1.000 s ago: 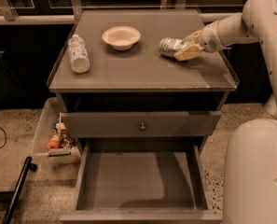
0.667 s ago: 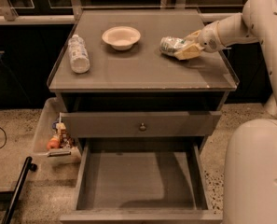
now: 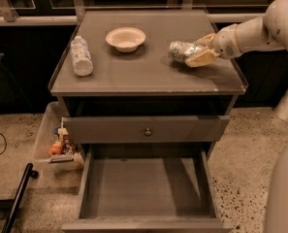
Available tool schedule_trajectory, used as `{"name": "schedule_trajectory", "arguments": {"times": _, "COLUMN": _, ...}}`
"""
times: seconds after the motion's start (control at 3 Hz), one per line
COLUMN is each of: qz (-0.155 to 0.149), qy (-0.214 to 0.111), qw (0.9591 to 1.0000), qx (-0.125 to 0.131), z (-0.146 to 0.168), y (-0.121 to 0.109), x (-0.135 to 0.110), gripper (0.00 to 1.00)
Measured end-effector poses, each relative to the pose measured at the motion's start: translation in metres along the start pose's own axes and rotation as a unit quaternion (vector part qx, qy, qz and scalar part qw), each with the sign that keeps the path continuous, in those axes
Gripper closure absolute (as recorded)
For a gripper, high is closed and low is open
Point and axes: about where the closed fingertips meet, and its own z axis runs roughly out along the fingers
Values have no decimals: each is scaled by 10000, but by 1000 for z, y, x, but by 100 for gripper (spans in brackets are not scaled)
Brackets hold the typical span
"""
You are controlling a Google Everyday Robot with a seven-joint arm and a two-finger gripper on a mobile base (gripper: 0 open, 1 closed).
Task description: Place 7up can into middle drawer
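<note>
The 7up can [image 3: 180, 50], silvery with pale green print, lies on its side on the right part of the cabinet top [image 3: 148, 76]. My gripper [image 3: 200, 50] reaches in from the right. Its tan fingers [image 3: 201, 59] sit on both sides of the can's right end and are closed on it. The can rests on or just above the top. The middle drawer [image 3: 143, 191] is pulled out below, a shallow grey tray with a bare floor, low at the front of the cabinet.
A clear plastic bottle [image 3: 81, 56] lies at the left of the top and a pale bowl [image 3: 126, 38] stands at the back middle. A drawer front with a small knob [image 3: 147, 131] sits above the open drawer. A plastic bin [image 3: 56, 147] with items stands on the floor at left.
Hardly anything differs: the gripper and the can have shifted a little on the right of the cabinet top.
</note>
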Motion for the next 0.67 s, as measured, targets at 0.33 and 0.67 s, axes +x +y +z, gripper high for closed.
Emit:
{"name": "schedule_trajectory", "arguments": {"times": 0.33, "qz": -380, "qy": -135, "qw": 9991, "qx": 114, "z": -27, "y": 28, "x": -9, "gripper": 100}}
{"name": "schedule_trajectory", "arguments": {"times": 0.67, "qz": -728, "qy": -120, "qw": 9969, "qx": 268, "z": -54, "y": 58, "x": -4, "gripper": 100}}
